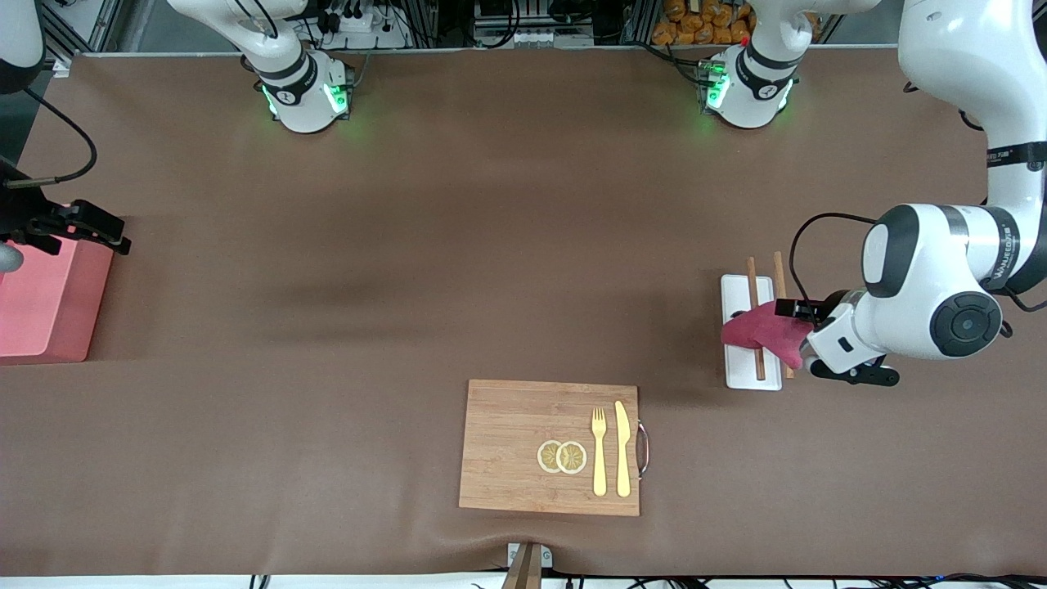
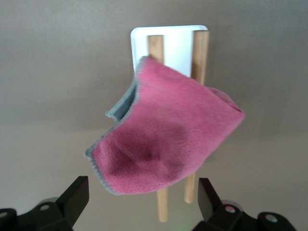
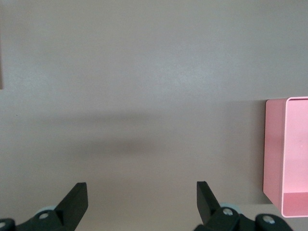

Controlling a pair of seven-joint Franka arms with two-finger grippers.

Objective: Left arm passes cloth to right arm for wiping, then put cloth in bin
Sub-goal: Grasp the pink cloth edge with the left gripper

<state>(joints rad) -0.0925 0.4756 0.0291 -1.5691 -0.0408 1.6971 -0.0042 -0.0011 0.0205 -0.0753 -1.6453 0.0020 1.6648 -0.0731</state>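
**Cloth pickup: grab the fabric, not the sticks**

Starting at the right arm's end of the front view, mid-height at the frame edge: the right gripper [image 1: 82, 227] waits over the bin [image 1: 49, 315]. Its fingers are spread with nothing between them. Its wrist view shows only bare table and a corner of the bin.

Low in the middle of the frame sits the board [image 1: 507, 425] with lemon slices [image 1: 562, 456], a fork [image 1: 599, 450] and a knife [image 1: 623, 448]. We reckon that's the wiping spot.

At the left arm's end, mid-height, the cloth [image 1: 765, 329] is draped over two sticks [image 1: 752, 282] that lie on the white tray [image 1: 746, 375]. The left gripper [image 1: 795, 315] is still well above the cloth, with its fingers wide apart and not pinching it yet.

So we'd say the step in hand is the grab. Our tips:

- Close on the raised fold nearest the fingers so we get fabric only. The sticks run right under it and could get clamped too.
- Lift straight up so the sticks don't drag along.
- Pinch near one edge and leave a good flap hanging for the right gripper to take.
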